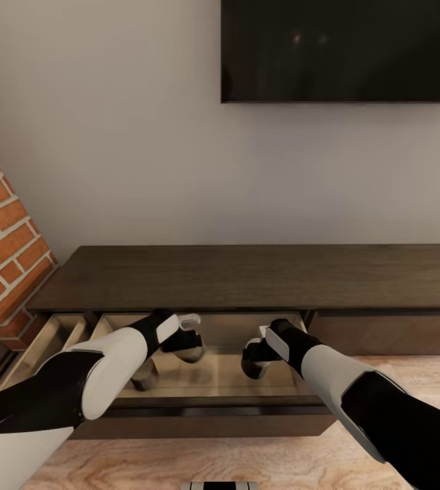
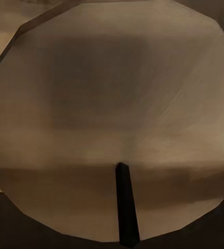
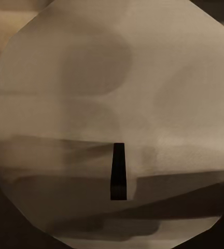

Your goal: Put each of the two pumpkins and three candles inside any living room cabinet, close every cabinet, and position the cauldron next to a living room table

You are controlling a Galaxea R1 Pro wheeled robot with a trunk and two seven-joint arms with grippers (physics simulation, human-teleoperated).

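1. Both arms reach into the open drawer (image 1: 226, 381) of the cabinet (image 1: 247, 272); each wrist view looks closely onto a tan candle top with a dark wick.
2. Left gripper (image 1: 191, 347) and right gripper (image 1: 255, 357): whether the jaws are apart cannot be told.
3. Lower each candle upright and release gently.
4. Drawer walls leave little side room; withdrawing straight upward looks safest.

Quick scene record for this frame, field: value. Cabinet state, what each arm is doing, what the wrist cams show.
cabinet: long, low, dark brown, against the wall
drawer: pulled out, pale wood inside
left gripper: lowered into the drawer
right gripper: lowered into the drawer
left wrist view: candle top and wick, very close
right wrist view: candle top and wick, very close
jaws: cannot tell
TV: on the wall above
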